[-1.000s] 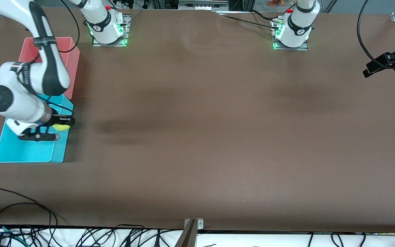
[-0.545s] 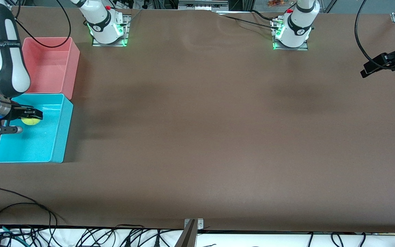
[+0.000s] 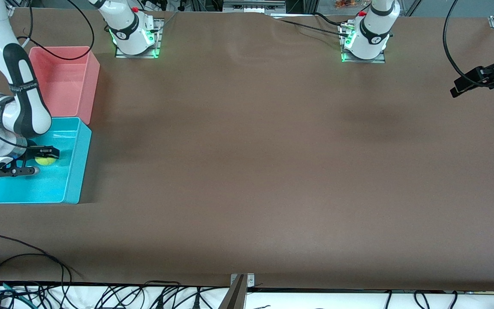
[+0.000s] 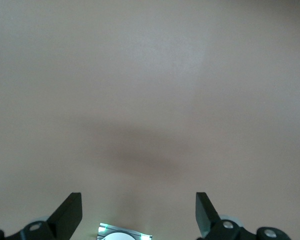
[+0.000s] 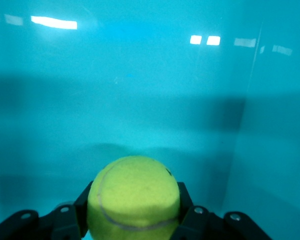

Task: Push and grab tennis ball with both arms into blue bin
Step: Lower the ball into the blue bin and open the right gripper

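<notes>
My right gripper (image 3: pixel 46 157) is shut on the yellow-green tennis ball (image 3: pixel 46 161) and holds it over the inside of the blue bin (image 3: pixel 69 189). In the right wrist view the ball (image 5: pixel 134 197) sits squeezed between both black fingers (image 5: pixel 83 201), with the bin's cyan floor and wall (image 5: pixel 140 90) close below. My left gripper (image 3: pixel 470 83) is open and empty, raised over the left arm's end of the table. The left wrist view shows its two fingertips (image 4: pixel 70 212) wide apart over bare brown table.
A pink bin (image 3: pixel 88 68) stands against the blue bin, farther from the front camera. Cables lie along the table's front edge (image 3: pixel 24 253). The two arm bases (image 3: pixel 133 36) glow green at the top of the front view.
My right gripper carried the ball from the bin's wall toward the right arm's end, then back a little toward the bin's middle and lower into it. The left gripper barely moved.
</notes>
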`<state>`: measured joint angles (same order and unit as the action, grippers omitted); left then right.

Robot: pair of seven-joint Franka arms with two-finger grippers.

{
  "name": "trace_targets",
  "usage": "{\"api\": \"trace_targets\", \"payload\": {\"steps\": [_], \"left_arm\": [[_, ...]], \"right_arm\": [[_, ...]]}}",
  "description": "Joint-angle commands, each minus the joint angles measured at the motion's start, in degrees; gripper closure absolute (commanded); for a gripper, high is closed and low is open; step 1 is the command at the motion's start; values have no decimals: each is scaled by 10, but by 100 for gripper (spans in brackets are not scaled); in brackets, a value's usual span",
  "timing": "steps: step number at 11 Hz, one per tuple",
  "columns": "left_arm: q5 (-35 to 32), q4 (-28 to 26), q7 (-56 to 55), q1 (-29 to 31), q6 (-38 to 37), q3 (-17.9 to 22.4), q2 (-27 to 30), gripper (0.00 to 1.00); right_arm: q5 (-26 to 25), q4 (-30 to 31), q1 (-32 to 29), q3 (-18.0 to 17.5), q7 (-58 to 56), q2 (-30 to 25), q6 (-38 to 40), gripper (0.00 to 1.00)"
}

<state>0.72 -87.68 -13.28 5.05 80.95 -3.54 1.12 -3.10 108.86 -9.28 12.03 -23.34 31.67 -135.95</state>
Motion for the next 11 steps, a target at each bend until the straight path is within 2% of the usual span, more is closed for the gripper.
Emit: {"api": "trace_targets", "payload": {"steps": [1, 2, 3, 4, 8, 11], "left_arm": [[1, 13, 0, -2, -8, -2, -4, 0], [1, 13, 0, -2, -9, 0, -4, 0], [0, 13, -2, 0, -8, 3, -5, 0], [1, 14, -2, 0, -7, 3, -8, 0], [0, 14, 0, 12, -6, 10, -9, 0], [-1, 14, 1, 12, -6, 10, -9, 0]], "right_arm": [[11, -17, -18, -7, -28, 18, -13, 100], [11, -17, -21, -7, -33, 18, -12, 84], [11, -17, -19, -8, -34, 18, -12, 11], [11, -17, -17, -9, -34, 17, -12, 0], [12, -27, -16, -11, -35, -5, -5, 0], [13, -60, -14, -23, -31, -31, 41, 0]]}}
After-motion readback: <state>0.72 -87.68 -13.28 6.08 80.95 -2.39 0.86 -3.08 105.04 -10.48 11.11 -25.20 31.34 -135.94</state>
